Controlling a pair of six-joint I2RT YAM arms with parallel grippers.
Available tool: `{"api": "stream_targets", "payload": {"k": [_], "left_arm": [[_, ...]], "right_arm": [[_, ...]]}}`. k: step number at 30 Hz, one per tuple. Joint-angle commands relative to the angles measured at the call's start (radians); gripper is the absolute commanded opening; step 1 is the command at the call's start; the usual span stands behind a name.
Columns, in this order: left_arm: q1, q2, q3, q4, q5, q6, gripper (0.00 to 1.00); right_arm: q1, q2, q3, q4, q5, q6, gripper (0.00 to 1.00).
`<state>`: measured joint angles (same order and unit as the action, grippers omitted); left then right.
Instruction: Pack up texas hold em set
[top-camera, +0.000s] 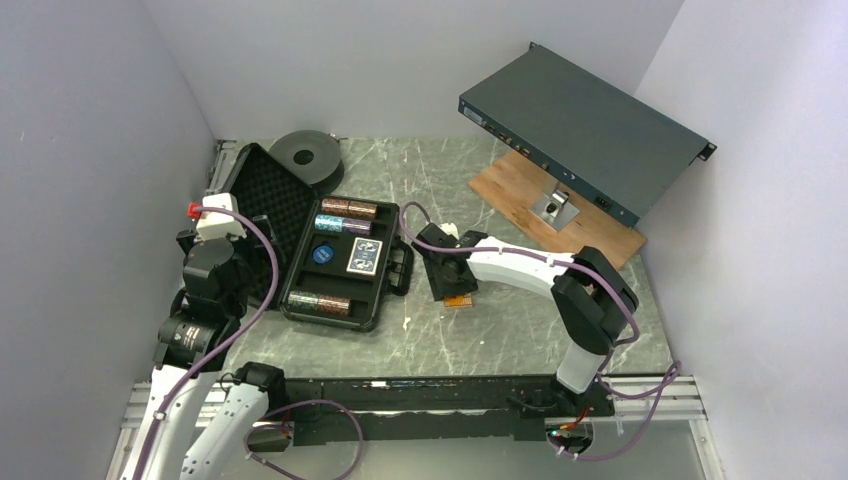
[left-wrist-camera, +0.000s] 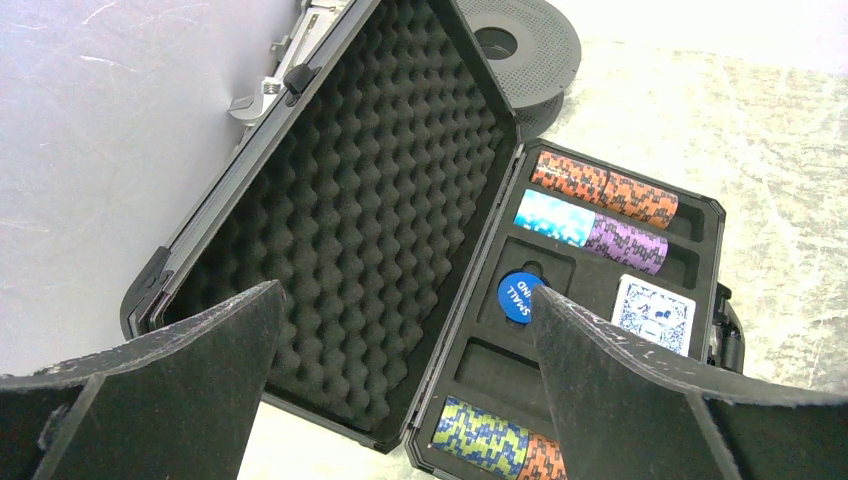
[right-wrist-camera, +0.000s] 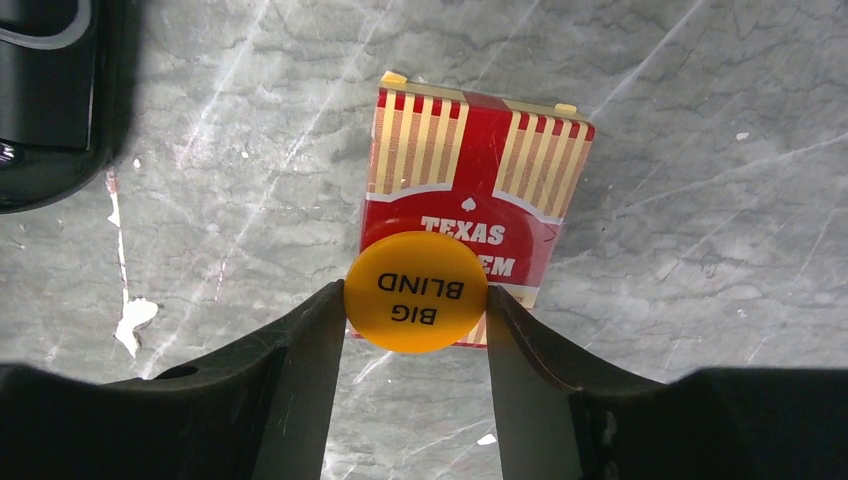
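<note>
The black briefcase (top-camera: 262, 190) lies open at the left, its foam lid (left-wrist-camera: 380, 190) up. In its tray lie an orange-brown chip row (left-wrist-camera: 603, 187), a teal and purple row (left-wrist-camera: 590, 228), a green-blue row (left-wrist-camera: 485, 435), a blue Small Blind button (left-wrist-camera: 515, 297) and a blue card deck (left-wrist-camera: 655, 312). My left gripper (left-wrist-camera: 405, 290) hangs open above the case's raised lid, holding nothing. On the table right of the case, my right gripper (right-wrist-camera: 415, 292) pinches a yellow Big Blind button (right-wrist-camera: 416, 270) by its edges, over a red Texas Hold'em card deck (right-wrist-camera: 470, 170).
A black round spool (top-camera: 308, 153) sits behind the case. A large dark-grey metal box (top-camera: 585, 118) leans on a stand over a wooden board (top-camera: 590, 235) at the back right. The case's handle (right-wrist-camera: 45, 100) is close to the right gripper's left. Walls enclose the table.
</note>
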<state>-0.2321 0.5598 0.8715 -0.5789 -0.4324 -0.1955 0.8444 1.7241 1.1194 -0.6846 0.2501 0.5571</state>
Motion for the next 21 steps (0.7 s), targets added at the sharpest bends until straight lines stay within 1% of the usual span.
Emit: {"api": "stream_targets", "payload": {"k": [1, 9, 21], "left_arm": [[0.005, -0.004, 0.004, 0.049, 0.012, 0.015, 0.99], [0.005, -0.004, 0.003, 0.050, 0.012, 0.015, 0.99], [0.005, -0.012, 0.004, 0.048, 0.004, 0.013, 0.99]], "right_arm": [[0.003, -0.012, 0.056, -0.012, 0.018, -0.014, 0.48], [0.002, -0.052, 0.079, 0.002, -0.017, -0.030, 0.47], [0.003, -0.072, 0.149, -0.001, 0.002, -0.077, 0.47]]}}
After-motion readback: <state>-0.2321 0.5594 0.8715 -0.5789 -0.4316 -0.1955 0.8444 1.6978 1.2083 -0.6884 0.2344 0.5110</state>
